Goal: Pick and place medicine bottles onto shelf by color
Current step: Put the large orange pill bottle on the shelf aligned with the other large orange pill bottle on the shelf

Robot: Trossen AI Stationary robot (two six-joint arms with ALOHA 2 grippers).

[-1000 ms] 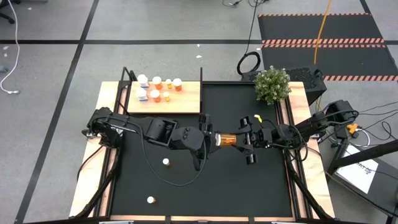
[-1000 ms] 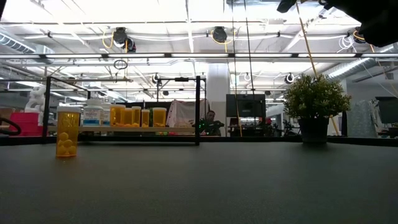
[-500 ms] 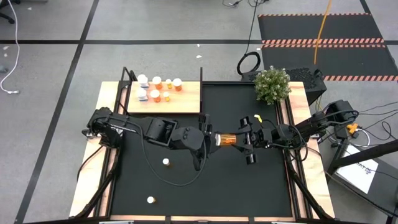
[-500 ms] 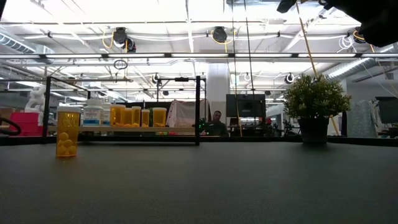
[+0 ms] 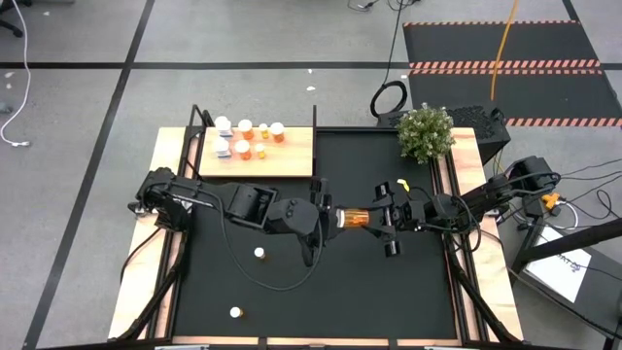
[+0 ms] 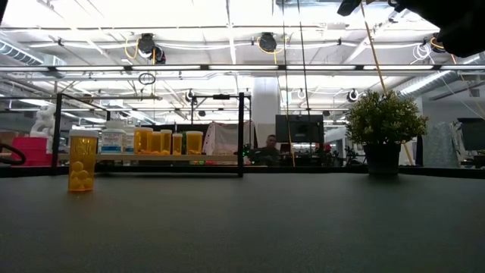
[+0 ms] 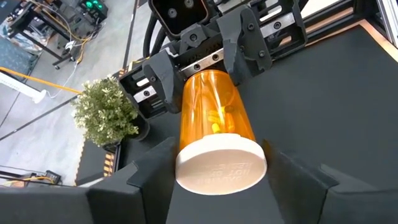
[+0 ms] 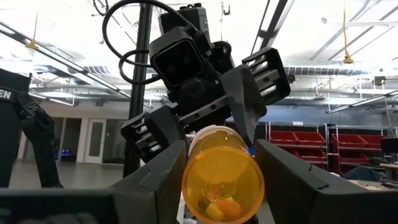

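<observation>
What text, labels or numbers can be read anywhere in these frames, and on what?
Raised lettering on the held orange bottle's white cap: too faint to read.
Printed labels on the white bottles on the shelf: too small to read.
"EN", end of a cut-off word, on a dark panel.
Nothing else is legible.

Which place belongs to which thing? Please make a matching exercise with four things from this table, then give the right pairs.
Things:
1. shelf
2. potted plant
3. held orange bottle
4. bottle nearest the front edge

Places:
A. standing on the near left part of the black mat
B. in the air over the mat's middle, lying on its side
C. far right corner of the table
D. far left, bearing a group of bottles

Pairs: 1-D, 2-C, 3-B, 4-A
</observation>
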